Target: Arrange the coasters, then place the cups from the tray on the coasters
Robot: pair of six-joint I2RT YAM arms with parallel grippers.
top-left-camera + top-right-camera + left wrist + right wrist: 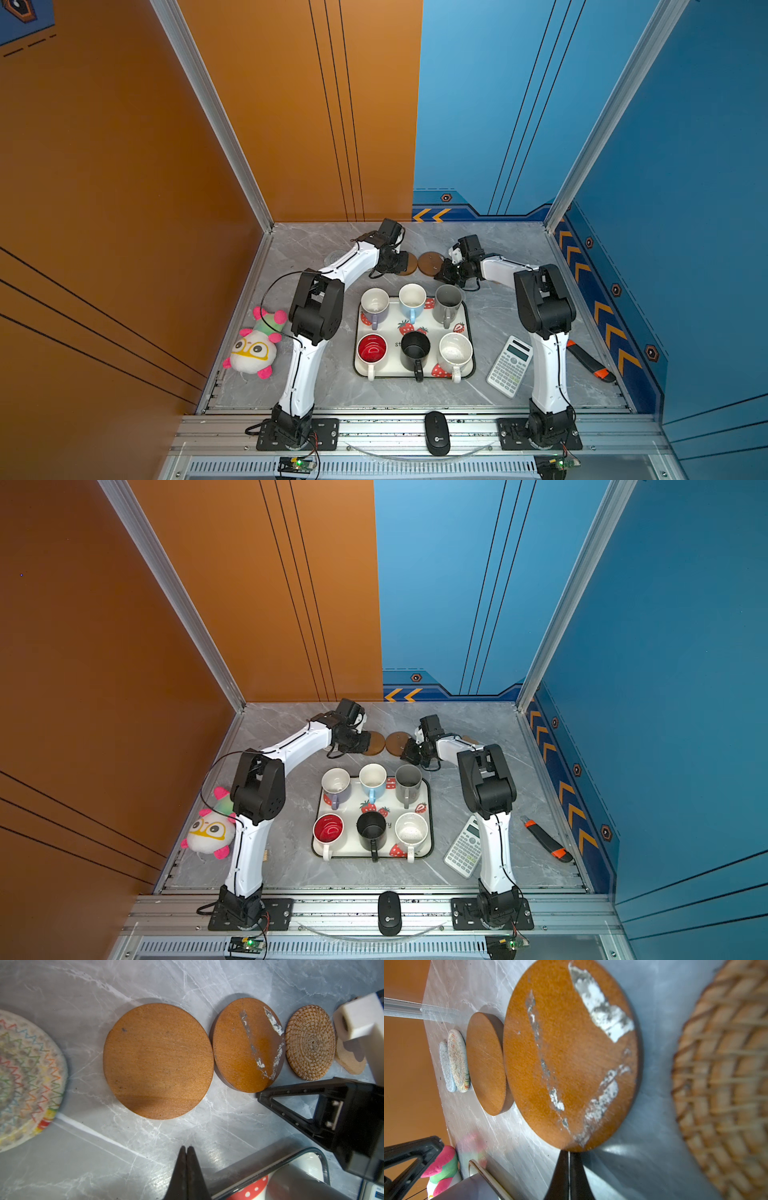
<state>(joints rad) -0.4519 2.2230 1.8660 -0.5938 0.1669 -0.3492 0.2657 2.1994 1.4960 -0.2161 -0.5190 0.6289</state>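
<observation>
Right hand (568,1152) closed, tips at wooden disc (571,1053), left hand (186,1148) closed

In front of the tray (392,368) the bench (374,395) lies bare; behind it, the left arm (353,266) and right arm (498,270) crowd the coasters (430,262).

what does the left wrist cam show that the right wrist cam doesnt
Only the left wrist view: the paw-shaped coaster, partly hidden by the other arm. Only the right wrist view: the grey-blue woven coaster and the plush toy. Both: the plain wooden disc, the scuffed wooden disc, the cream woven coaster, the rattan coaster; each also shows its own gripper shut, the left gripper and the right gripper.
</observation>
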